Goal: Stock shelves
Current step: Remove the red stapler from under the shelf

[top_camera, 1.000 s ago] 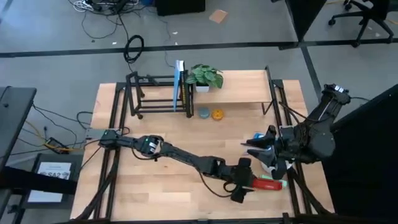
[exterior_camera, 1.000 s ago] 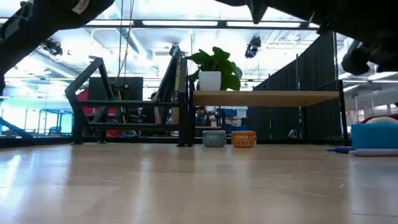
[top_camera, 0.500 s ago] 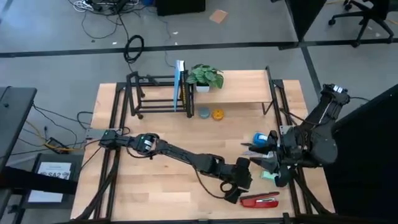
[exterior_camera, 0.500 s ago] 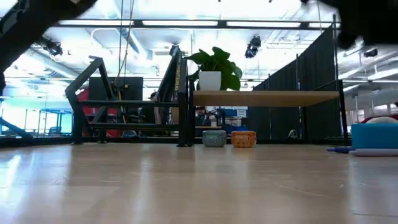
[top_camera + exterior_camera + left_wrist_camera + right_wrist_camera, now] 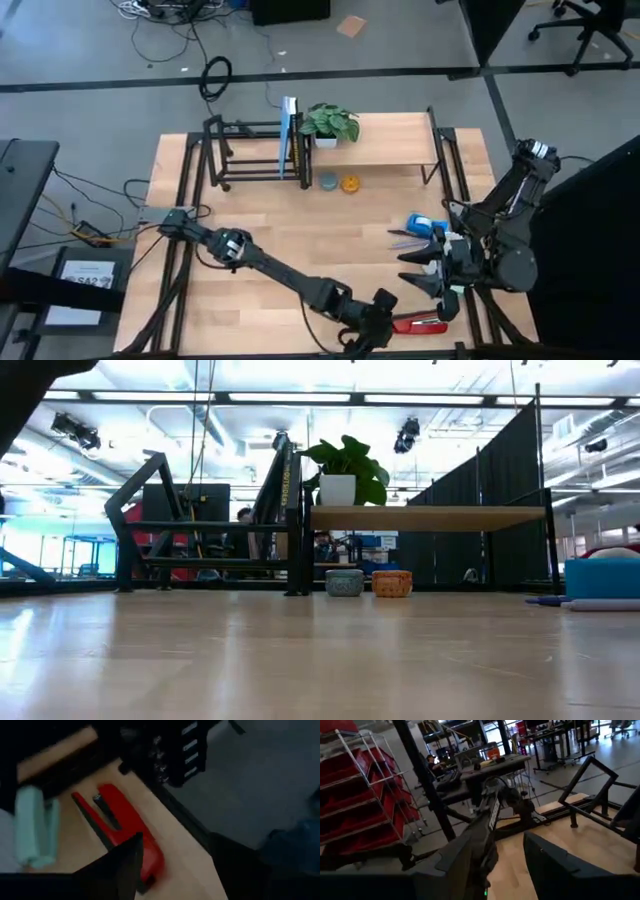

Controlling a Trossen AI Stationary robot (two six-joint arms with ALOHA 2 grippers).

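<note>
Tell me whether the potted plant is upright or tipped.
Upright: the potted plant stands on the plank shelf, pot level, leaves above it.

My desk is a light wooden top framed by black rails. Along its far edge stand two shelves: the open black rod rack on my left, with a blue-edged flat thing standing upright at its right end, and beside it the plank-topped stand, which carries a potted plant at its left end. Directly on the desk, just in front of the stand, sit a small grey-blue pot and an orange one, side by side. On my right lies a blue box. At the near edge lies a red stapler, with a pale green object near it.
</note>
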